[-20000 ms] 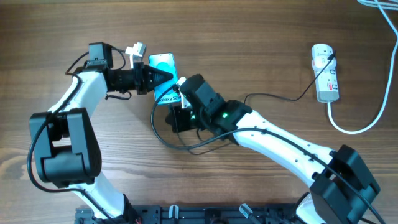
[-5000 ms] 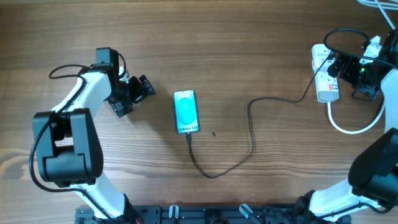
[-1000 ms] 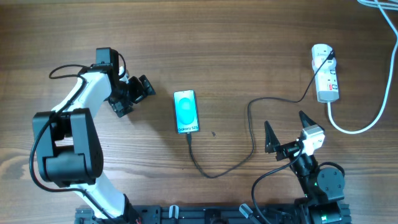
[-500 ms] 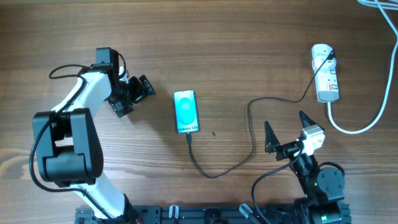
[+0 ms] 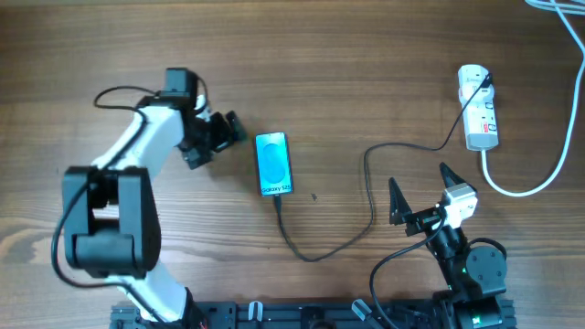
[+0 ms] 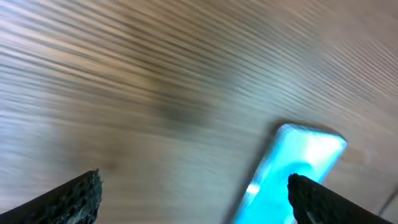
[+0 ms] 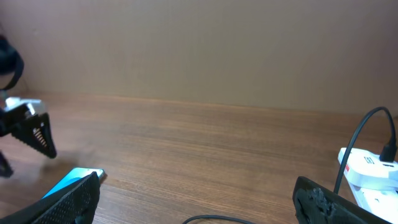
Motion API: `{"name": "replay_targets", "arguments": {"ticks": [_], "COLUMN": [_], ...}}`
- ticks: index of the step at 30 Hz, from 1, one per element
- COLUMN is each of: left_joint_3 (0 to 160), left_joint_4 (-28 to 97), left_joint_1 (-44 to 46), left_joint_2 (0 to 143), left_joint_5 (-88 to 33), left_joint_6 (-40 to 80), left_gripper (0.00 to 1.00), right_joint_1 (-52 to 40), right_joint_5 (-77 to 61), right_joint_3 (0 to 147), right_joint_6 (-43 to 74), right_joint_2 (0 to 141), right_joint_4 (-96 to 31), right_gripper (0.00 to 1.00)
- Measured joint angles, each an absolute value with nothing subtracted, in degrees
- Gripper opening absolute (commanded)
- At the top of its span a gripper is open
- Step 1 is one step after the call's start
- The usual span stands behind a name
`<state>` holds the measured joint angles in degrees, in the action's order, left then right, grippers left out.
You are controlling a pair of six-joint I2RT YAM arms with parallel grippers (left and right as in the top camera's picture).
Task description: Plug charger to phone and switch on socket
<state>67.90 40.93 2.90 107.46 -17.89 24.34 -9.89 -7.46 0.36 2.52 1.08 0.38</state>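
Note:
The phone (image 5: 274, 164) lies flat at mid-table with its teal screen up, and shows blurred in the left wrist view (image 6: 292, 168) and at the lower left of the right wrist view (image 7: 71, 180). The black charger (image 5: 369, 196) runs from the phone's near end in a loop across the table to the white socket (image 5: 478, 114) at the far right, which also shows in the right wrist view (image 7: 373, 177). My left gripper (image 5: 222, 143) stands open just left of the phone, its fingertips (image 6: 74, 196) empty. My right gripper (image 5: 419, 187) is open and empty, low at the front right.
A thick white cord (image 5: 539, 183) curves from the socket toward the right table edge. Another white cord (image 5: 558, 14) crosses the far right corner. The charger's loop (image 5: 311, 258) lies between the phone and my right arm.
My left arm has swung right, bringing its open gripper close beside the phone. The right arm has moved back to the front right, and the phone has been set down at mid-table; the socket has not moved.

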Motion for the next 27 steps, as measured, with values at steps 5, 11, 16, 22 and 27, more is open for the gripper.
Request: {"name": "replay_targets", "arguments": {"ticks": [5, 11, 16, 22, 27], "left_joint_3": [67.90, 68.23, 64.05, 44.64, 24.95], "left_joint_4": [40.88, 45.54, 43.22, 15.42, -10.92], "left_joint_1": [15.62, 20.75, 20.75, 20.75, 19.88], "left_joint_2": [93.17, 85.19, 83.74, 83.48, 83.13], "left_joint_5": [-18.13, -10.87, -5.61, -5.63, -6.96], "left_joint_6": [24.34, 23.24, 23.22, 23.22, 23.22], "left_gripper": [0.94, 1.00, 1.00, 1.00, 1.00], "right_joint_1": [-9.89, -9.89, -9.89, -9.89, -9.89], "right_joint_5": [-7.46, -7.46, -7.46, -7.46, -7.46], "right_joint_3": [0.36, 0.36, 0.36, 0.36, 0.36], "right_joint_6": [2.52, 2.52, 2.52, 2.52, 2.55], "right_joint_2": [1.02, 0.99, 0.99, 0.78, 0.73], "right_joint_4": [0.40, 0.38, 0.40, 0.34, 0.38], "right_gripper": [1.00, 1.00, 1.00, 1.00, 1.00]}}
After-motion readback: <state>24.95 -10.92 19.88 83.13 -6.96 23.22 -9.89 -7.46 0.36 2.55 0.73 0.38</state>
